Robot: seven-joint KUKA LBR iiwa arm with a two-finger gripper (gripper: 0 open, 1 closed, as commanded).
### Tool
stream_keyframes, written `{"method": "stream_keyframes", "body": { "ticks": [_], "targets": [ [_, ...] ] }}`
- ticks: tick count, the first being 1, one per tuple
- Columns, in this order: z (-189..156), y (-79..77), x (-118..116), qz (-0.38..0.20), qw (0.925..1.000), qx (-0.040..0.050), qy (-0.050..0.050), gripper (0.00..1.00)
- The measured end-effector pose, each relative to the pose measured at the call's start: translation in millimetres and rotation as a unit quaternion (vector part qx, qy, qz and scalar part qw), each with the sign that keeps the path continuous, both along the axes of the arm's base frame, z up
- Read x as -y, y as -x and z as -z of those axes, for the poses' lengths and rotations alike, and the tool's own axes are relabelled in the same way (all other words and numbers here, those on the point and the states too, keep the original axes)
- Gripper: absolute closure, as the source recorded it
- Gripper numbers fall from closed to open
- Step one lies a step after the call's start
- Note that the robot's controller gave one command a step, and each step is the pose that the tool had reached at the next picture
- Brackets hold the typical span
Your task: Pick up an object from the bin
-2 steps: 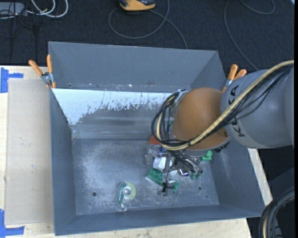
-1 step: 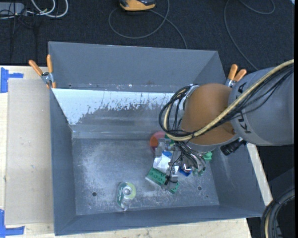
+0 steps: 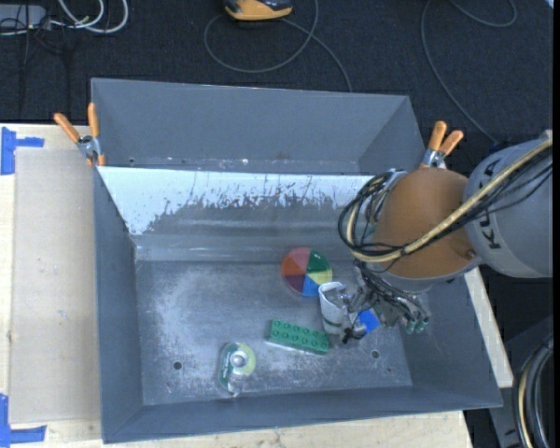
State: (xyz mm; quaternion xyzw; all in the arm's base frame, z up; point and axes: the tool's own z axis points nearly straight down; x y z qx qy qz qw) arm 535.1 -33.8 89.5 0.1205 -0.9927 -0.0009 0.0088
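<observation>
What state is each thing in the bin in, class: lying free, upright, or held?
Multicoloured ball: resting free, untouched.
Green brick: lying flat, free.
Clear round thing with yellow: lying free, apart from the rest.
White cup-like thing: right beside the gripper; held or not, cannot tell.
Small blue thing: at the gripper; held or not, cannot tell.

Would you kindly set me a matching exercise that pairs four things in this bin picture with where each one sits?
Things:
1. multicoloured ball
2. green studded brick
3. pale round piece with yellow
4. hand

Places:
A. lowest and furthest left in the view
B. furthest right of the four, beside a small blue piece
C. highest of the four in the view
D. lying flat, lower left of a white cup

Pairs: 1-C, 2-D, 3-A, 4-B
</observation>
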Motion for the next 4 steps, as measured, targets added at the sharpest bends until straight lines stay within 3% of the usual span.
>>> {"method": "stream_keyframes", "body": {
  "ticks": [1, 2, 3, 4],
  "targets": [
    [0.0, 0.0, 0.0, 0.000, 1.0000, 0.0000, 0.000, 1.00],
    [-39.9, -42.7, -9.9, -0.019, 0.9998, -0.0008, -0.001, 1.00],
    [-103.7, -53.6, 46.3, -0.105, 0.9944, -0.0001, -0.003, 1.00],
    [-130.9, -58.4, 52.4, -0.064, 0.9979, 0.0008, -0.001, 1.00]
  ]
}}
